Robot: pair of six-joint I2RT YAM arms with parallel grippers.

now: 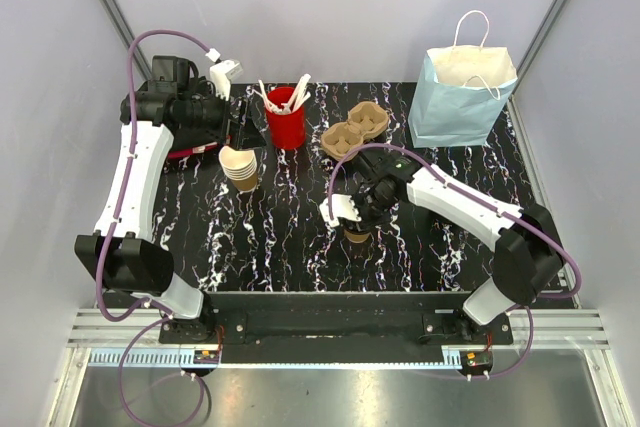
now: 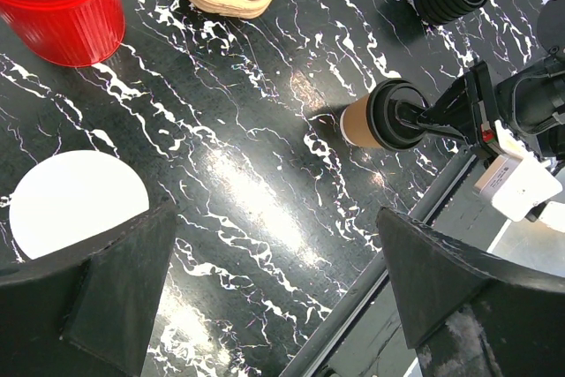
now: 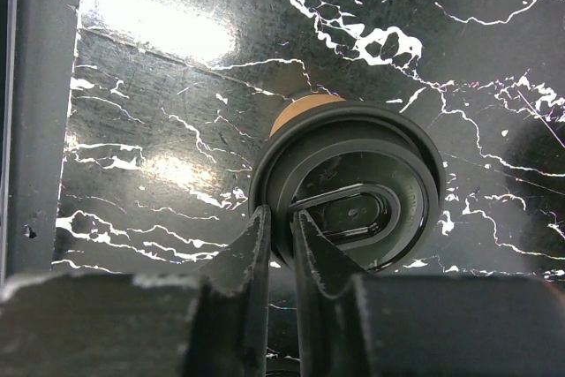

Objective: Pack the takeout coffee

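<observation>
1. The takeout coffee (image 1: 356, 238), a tan paper cup capped with a black lid (image 3: 393, 161), stands upright near the middle of the black marbled bench (image 1: 270, 247).
2. The right claw (image 3: 281, 231) reaches down over it, its fingers nearly together and pinching the lid's rim.
3. The left claw (image 2: 275, 218) hangs at the left rear, spread wide and holding nothing, above a stack of paper cups (image 1: 239, 167).
4. Along the back stand a red cup (image 1: 285, 127) of white utensils, a brown cup carrier (image 1: 355, 127), and a pale blue paper bag (image 1: 460, 97).
</observation>
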